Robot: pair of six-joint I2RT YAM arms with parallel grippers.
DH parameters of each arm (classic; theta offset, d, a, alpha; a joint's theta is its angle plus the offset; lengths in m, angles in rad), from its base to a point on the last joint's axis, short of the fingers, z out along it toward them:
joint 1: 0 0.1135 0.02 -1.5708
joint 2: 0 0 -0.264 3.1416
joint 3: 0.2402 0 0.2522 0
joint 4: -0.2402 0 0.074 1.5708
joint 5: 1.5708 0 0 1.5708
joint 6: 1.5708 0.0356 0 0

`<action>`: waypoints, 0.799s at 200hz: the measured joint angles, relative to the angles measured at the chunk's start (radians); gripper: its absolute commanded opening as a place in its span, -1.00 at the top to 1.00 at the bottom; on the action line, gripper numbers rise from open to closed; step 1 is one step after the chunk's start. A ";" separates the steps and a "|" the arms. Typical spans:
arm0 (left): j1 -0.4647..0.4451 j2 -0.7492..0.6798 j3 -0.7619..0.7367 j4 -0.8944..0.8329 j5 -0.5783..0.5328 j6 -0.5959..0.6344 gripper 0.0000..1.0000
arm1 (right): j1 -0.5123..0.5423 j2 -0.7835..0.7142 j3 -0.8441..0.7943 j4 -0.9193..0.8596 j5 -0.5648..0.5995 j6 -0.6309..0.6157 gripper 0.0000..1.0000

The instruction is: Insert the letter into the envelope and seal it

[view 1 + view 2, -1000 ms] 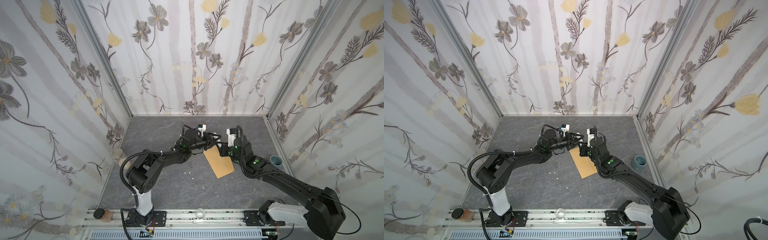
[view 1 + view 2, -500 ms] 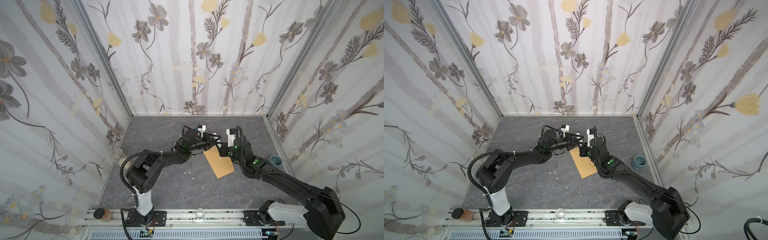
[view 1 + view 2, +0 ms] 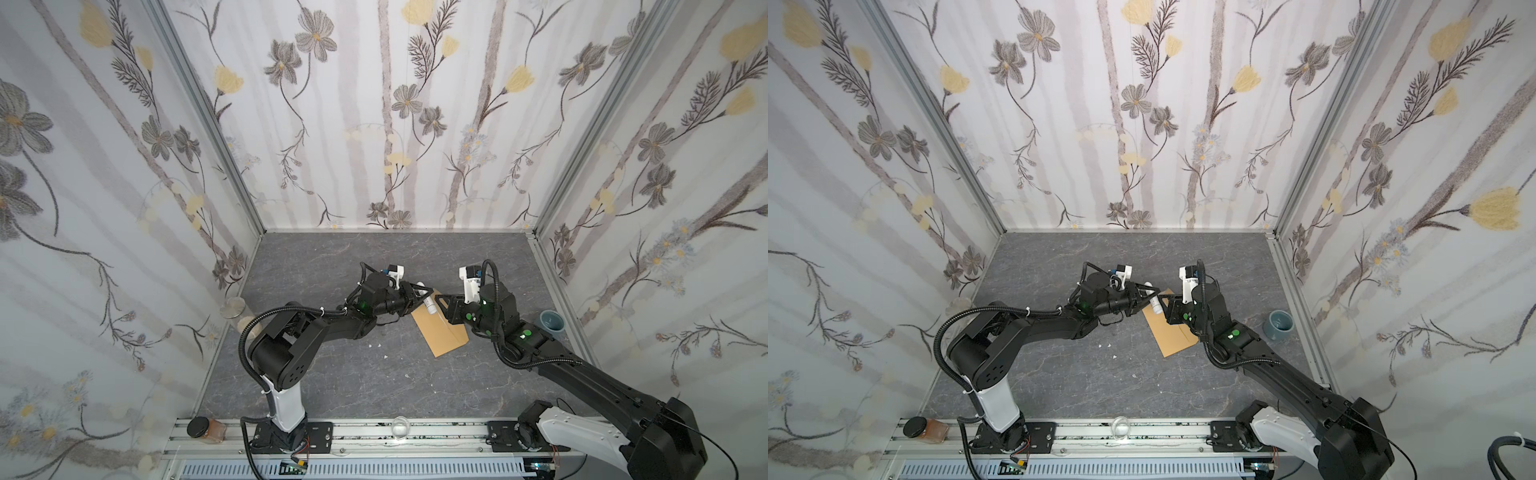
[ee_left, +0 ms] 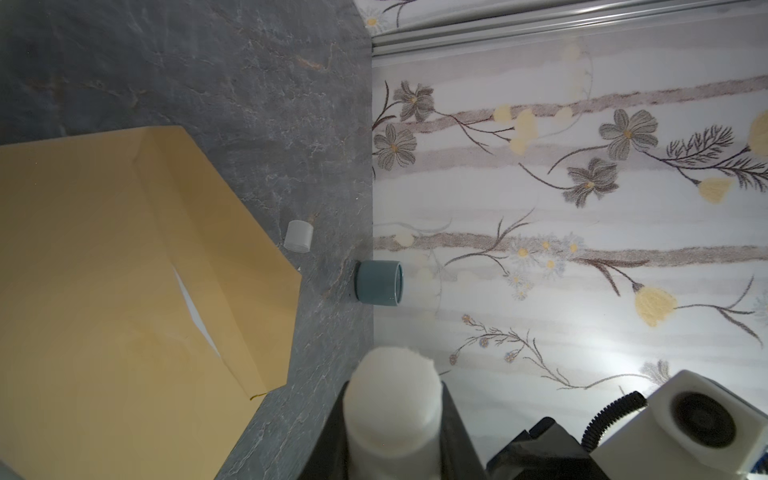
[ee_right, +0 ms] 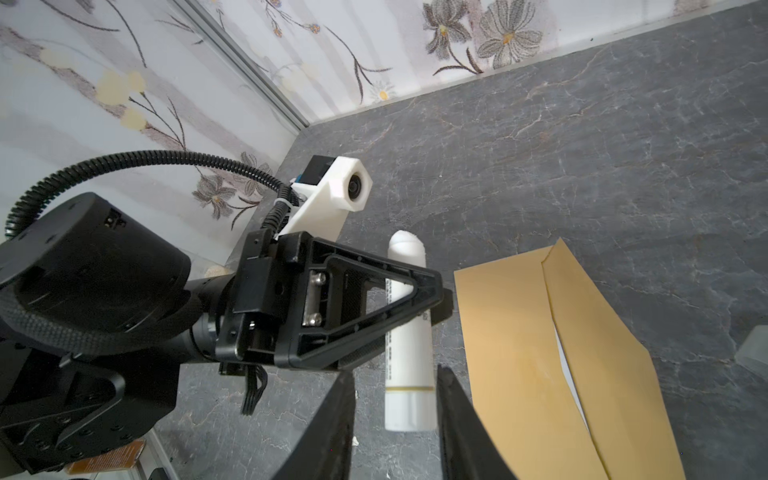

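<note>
- While the left gripper (image 3: 417,296) clamps the uncapped glue stick (image 5: 409,353) around its middle, the right gripper (image 5: 395,372) stands parted astride the stick's base, with a gap showing beside it.
- The envelope (image 3: 442,336) lies flat, right of the counter's (image 3: 374,257) middle. Its long axis runs from the back edge toward the front right corner.
- A white sliver of the letter (image 4: 194,307) shows along the flap's crease, so the letter seems to be inside. The pointed flap looks open, spread toward the right edge.
- The stick's glue end points toward the back edge, away from the flap, so the left gripper probably has to swing it across the envelope.
</note>
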 measured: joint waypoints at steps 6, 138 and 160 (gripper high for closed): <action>0.000 0.000 -0.007 -0.010 -0.001 0.014 1.00 | -0.015 -0.010 -0.009 -0.004 -0.010 0.004 0.30; -0.002 0.111 0.008 -0.190 -0.010 0.194 1.00 | -0.328 0.315 0.030 -0.114 -0.060 -0.019 0.96; -0.001 0.139 0.034 -0.209 -0.005 0.212 1.00 | -0.328 0.364 0.034 -0.111 -0.063 -0.019 0.98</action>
